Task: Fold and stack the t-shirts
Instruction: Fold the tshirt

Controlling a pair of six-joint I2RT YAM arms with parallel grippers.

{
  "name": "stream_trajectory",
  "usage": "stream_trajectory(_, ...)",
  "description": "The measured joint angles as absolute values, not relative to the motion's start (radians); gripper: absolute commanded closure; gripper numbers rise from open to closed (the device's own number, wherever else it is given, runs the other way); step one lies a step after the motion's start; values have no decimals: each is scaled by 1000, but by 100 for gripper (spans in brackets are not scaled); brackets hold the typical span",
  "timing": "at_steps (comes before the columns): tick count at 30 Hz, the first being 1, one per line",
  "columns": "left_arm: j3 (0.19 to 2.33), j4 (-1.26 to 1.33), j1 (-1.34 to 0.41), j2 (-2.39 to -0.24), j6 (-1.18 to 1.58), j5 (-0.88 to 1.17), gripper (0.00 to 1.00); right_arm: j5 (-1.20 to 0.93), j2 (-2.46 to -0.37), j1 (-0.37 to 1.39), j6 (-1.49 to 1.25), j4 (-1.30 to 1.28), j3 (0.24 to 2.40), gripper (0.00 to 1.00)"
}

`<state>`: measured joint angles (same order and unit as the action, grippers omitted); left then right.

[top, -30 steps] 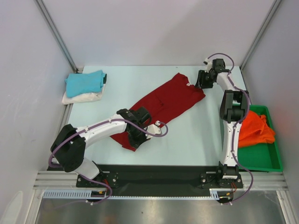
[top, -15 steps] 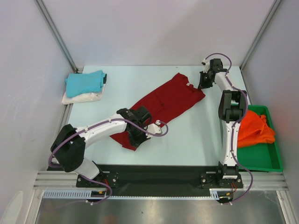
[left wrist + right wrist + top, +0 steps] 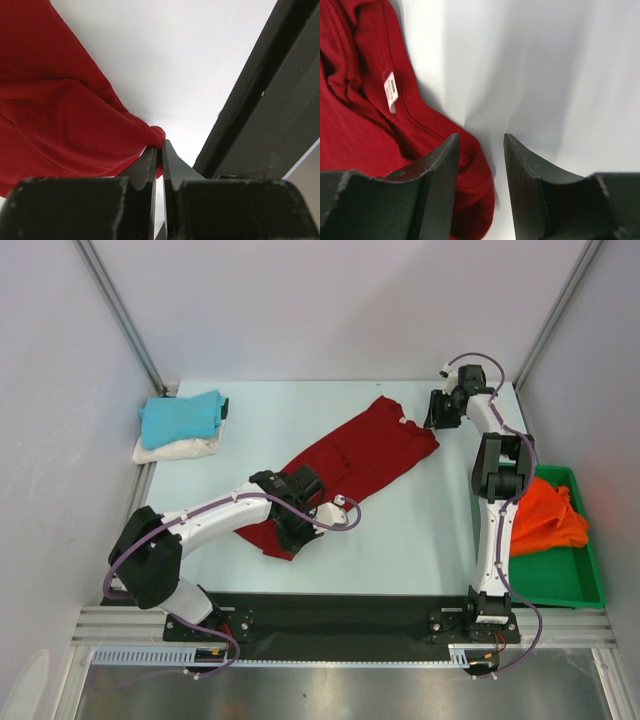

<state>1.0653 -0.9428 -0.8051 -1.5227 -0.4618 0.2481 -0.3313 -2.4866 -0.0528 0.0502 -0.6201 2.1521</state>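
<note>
left gripper [image 3: 161, 146] clenching hem corner of dark red t-shirt [image 3: 350, 455], which is lying diagonally across table [image 3: 430, 525] middle. right gripper [image 3: 480, 139] released, jaws standing astride shoulder edge near far right corner. Needing: closing fully on cloth, then lifting both ends evenly, keeping shirt taut.

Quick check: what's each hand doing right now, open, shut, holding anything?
Left hand: shut, pinching an edge of the dark red t-shirt.
Right hand: open at the shirt's collar end, gripping nothing.
</note>
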Motion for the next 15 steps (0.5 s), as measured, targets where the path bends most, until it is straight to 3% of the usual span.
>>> stream_trajectory(7, 1068, -941, -805, -1525, -461, 248, 91, -355, -2447, -64, 58, -628, 2085, 64)
stream_trajectory(11, 1069, -939, -805, -1526, -461, 248, 91, -368, -2442, -64, 65, -631, 2069, 92)
stream_trajectory(15, 1071, -937, -805, -1533, -461, 248, 91, -372, -2442, -64, 75, -632, 2065, 100)
